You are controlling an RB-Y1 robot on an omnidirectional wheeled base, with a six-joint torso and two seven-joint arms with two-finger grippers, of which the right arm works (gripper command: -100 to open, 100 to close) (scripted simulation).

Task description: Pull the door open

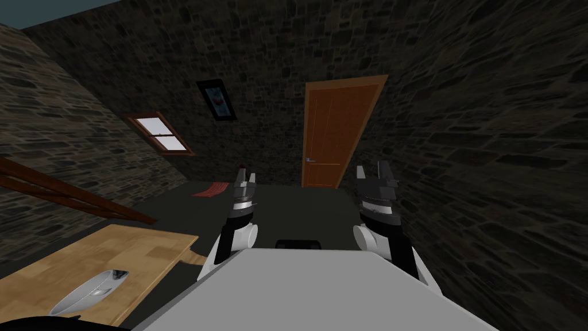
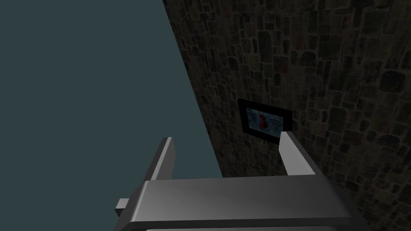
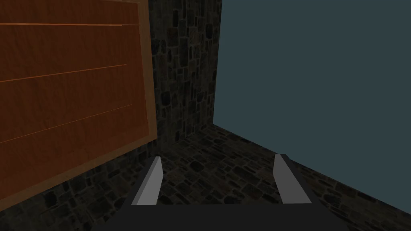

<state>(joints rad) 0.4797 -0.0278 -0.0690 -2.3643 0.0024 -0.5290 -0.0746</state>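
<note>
The door stands in the far stone wall, a little to the right of the middle in the head view. It is of orange-brown wood with a lighter frame, and it is shut. A small pale handle sits on its left edge, in the lower half. The door is well apart from both grippers, and the dark floor lies between them and it.

The right gripper is held up in front of the chest and points toward the door's side of the room. Its two fingers stand apart and hold nothing. In the right wrist view, part of the door's panel and frame shows beyond the fingers, with a strip of stone wall beside it.

The left gripper is held up at about the same height on the other side. Its fingers are also apart and hold nothing.

On the same wall, to the left of the door, a picture in a black frame hangs. Farther left on that wall there is a window with a wooden frame. A small red mat lies on the floor near the corner below them. Near the robot, on its left, there is a light wooden table with a shiny grey bowl on it. Behind the table, dark wooden beams run slanting along the left wall. The table and the mat are to the left of the way to the door.
</note>
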